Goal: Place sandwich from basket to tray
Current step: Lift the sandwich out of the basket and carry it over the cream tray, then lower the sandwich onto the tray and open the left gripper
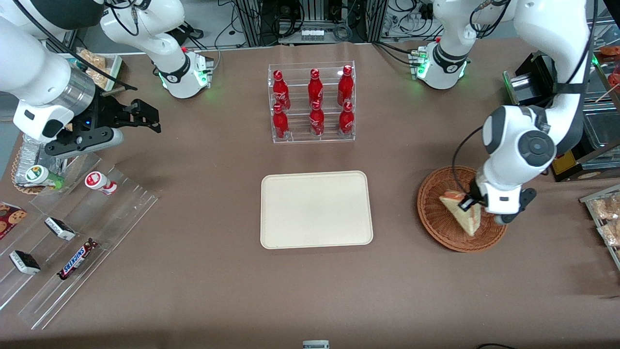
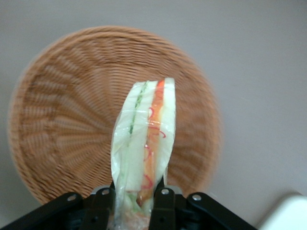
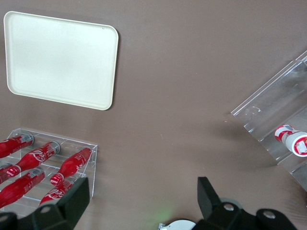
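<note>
The sandwich [image 1: 464, 213], a pale bread wedge in clear wrap with red, yellow and green layers [image 2: 146, 143], hangs above the round wicker basket [image 1: 438, 220]. My left gripper [image 1: 469, 204] is shut on it, its black fingers [image 2: 163, 203] pinching the wrapped end. In the left wrist view the sandwich stands clear of the basket [image 2: 62, 124] below it. The cream rectangular tray [image 1: 317, 209] lies flat at the table's middle, with nothing on it, and it also appears in the right wrist view [image 3: 60, 60].
A clear rack of red cola bottles [image 1: 312, 103] stands farther from the front camera than the tray. Clear acrylic racks with snack bars and small bottles [image 1: 72, 237] lie toward the parked arm's end. Packaged pastries [image 1: 605, 213] sit toward the working arm's end.
</note>
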Motion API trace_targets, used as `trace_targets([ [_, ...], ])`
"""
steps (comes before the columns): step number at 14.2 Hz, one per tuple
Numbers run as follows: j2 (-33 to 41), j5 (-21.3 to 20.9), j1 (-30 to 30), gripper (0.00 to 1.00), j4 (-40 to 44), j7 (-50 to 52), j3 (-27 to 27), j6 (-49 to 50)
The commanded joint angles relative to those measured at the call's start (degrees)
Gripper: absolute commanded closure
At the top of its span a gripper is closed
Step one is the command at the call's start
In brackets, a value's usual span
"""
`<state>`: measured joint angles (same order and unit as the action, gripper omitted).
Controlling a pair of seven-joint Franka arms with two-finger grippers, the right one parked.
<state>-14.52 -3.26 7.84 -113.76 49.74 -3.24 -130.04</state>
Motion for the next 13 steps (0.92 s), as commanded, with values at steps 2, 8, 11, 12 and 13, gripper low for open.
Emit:
trace_targets([
  [2, -11.02, -0.7, 12.61, 1.0, 13.79, 1.23, 0.34, 1.37],
  [8, -21.85, -4.99, 28.35, 0.98, 25.87, 11.67, 0.78, 1.02],
  [11, -23.61, -6.23, 32.75, 0.98, 25.96, 15.19, 0.86, -4.06],
  [12, -24.4, -7.19, 34.07, 0.98, 25.96, 16.86, 0.95, -5.03],
  [13, -25.37, -9.47, 34.52, 0.97, 25.96, 18.27, 0.95, -6.09],
])
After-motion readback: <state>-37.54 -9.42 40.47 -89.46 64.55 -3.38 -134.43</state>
